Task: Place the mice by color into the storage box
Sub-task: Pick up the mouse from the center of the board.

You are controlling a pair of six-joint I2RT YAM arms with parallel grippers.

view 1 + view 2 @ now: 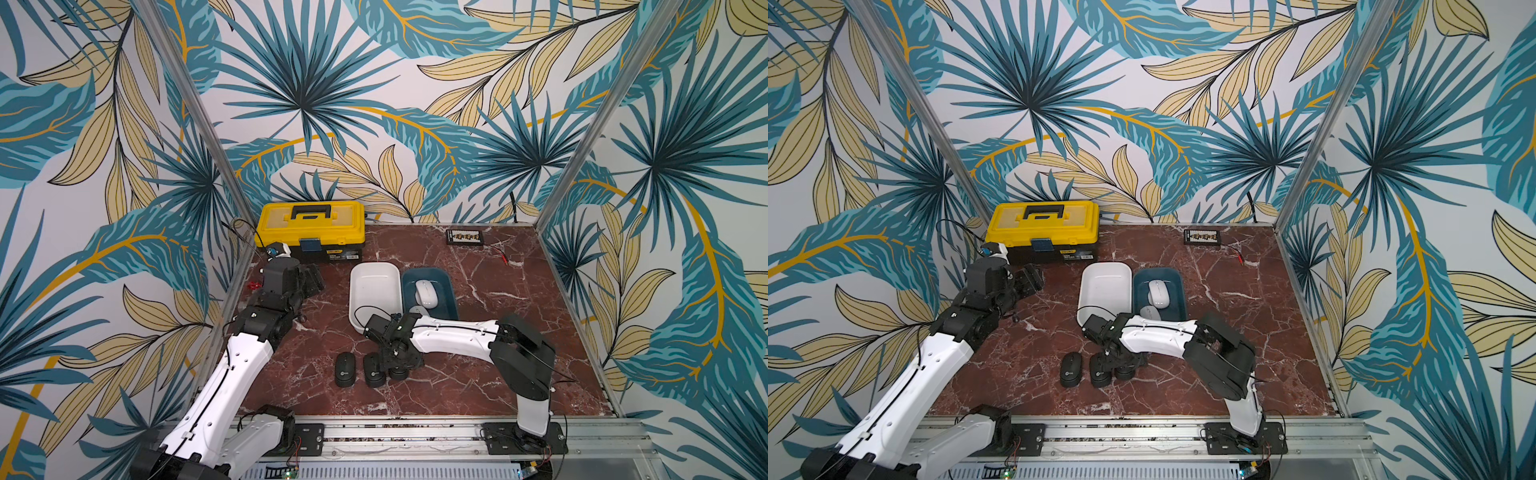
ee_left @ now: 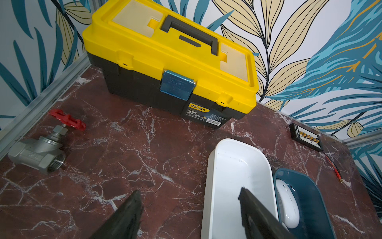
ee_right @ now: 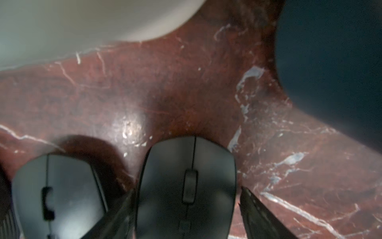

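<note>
Three black mice lie in a row near the front of the table: one point(image 1: 345, 369), a second point(image 1: 374, 370) and a third point(image 1: 399, 374). My right gripper point(image 1: 397, 365) is down over the third. In the right wrist view its jaws straddle this mouse point(image 3: 186, 157), with a thin gap on one side, so it is open. Its neighbour point(image 3: 57, 186) lies beside it. Two white mice point(image 1: 426, 293) point(image 1: 417, 311) lie in the dark blue storage box point(image 1: 451, 291). The white storage box point(image 1: 374, 291) beside it holds nothing. My left gripper point(image 2: 189, 190) hangs open and empty at the back left point(image 1: 318, 278).
A yellow and black toolbox point(image 1: 311, 228) stands shut at the back left. A metal valve with a red handle point(image 2: 41, 151) lies by the left wall. At the back right lies a small black terminal board point(image 1: 465, 237) with a red lead point(image 1: 505, 258).
</note>
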